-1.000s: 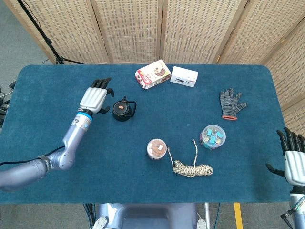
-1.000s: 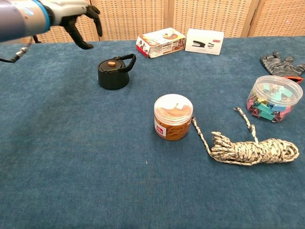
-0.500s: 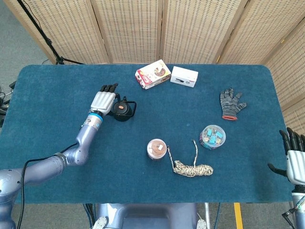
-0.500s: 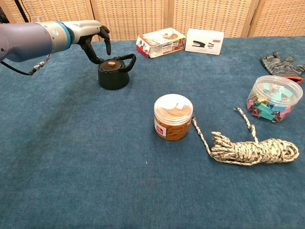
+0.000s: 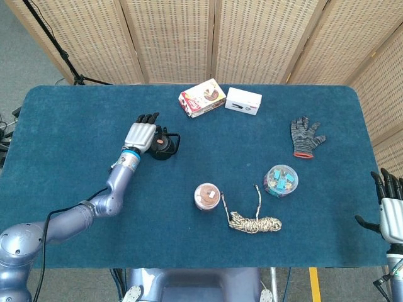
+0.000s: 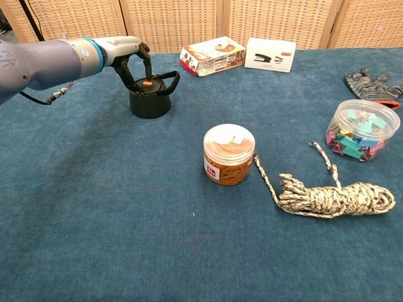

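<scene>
Since the earlier frame, left hand (image 6: 126, 53) advanced onto black lid (image 6: 150, 97), fingers spread; centring before closing was advisable.

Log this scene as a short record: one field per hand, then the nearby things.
left robot hand: over the black lid, fingers curled down at its left side; contact not clear
right robot hand: open, off the table's right edge, holding nothing
near lid: snack box, white stapler box
centre: rubber band jar, rope coil
right: clip tub, grey glove
</scene>
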Motion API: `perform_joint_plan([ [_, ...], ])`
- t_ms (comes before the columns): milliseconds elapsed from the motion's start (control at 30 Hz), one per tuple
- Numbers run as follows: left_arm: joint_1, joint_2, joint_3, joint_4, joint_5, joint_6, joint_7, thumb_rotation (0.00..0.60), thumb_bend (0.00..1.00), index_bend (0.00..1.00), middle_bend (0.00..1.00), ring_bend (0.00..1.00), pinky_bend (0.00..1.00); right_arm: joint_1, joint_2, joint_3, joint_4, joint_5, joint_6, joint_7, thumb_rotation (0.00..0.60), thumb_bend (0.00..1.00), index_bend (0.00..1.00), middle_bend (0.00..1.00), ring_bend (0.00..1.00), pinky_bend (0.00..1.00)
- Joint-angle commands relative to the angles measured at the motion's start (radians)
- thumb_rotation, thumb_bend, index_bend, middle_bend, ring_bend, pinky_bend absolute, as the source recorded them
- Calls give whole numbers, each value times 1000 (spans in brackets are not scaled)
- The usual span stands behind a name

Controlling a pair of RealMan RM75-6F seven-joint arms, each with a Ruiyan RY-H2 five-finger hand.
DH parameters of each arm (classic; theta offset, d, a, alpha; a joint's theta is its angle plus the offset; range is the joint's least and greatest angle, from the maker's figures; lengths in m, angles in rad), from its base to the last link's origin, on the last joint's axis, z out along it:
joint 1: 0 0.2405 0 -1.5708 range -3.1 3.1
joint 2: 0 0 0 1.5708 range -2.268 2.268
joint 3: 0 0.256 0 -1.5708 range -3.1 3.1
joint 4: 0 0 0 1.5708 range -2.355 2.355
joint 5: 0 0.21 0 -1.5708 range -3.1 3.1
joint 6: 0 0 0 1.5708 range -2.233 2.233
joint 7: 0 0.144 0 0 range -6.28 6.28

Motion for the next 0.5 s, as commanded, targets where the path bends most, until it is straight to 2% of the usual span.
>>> perform_joint_plan([
  [33,-5,-12,0,11,-9,-3,3,600,368,468,0,0,0,0,0,-1,0,-1,0,0,600,0,0,0,0,0],
  [233,-12,-33,-1,32,-14,3,10,600,372,501,0,0,0,-1,1,-2,-2,-2,3,-1,600,0,0,0,0,0],
  [500,-16,-55,-7,57,-28,12,25,600,398,638,0,0,0,-1,3,-2,-3,-1,2,2,600,0,0,0,0,0],
])
